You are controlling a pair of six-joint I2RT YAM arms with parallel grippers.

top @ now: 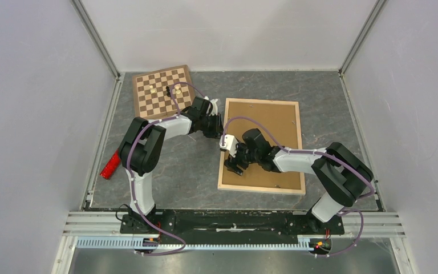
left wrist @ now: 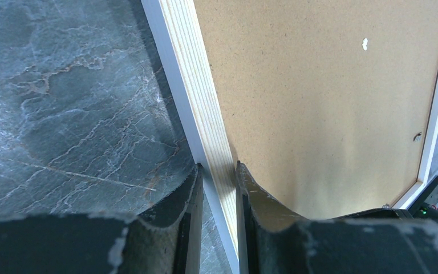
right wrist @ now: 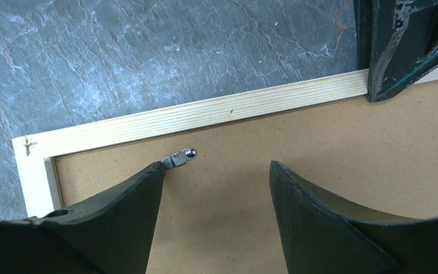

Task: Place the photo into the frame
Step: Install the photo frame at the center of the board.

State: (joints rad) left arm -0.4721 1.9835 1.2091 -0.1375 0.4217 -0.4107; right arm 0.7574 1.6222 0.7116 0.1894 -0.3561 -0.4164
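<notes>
The frame (left wrist: 202,97) lies back side up on the grey table (top: 188,165), at 4 o'clock from the chessboard (top: 162,91), with a brown board (right wrist: 319,142) inside it; the left gripper (left wrist: 218,174) pinches its wooden side bar, and the right gripper (right wrist: 217,171) hangs over the board, fingers wide apart, by a small metal clip (right wrist: 179,156)

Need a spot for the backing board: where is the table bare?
Widest bare table lies between the left arm and the frame, toward the near edge. Another lies behind the frame, right of the chessboard. Crowded: between chessboard and frame, where the left gripper clamps the bar, and the near-left corner of the backing board under the open right gripper.
</notes>
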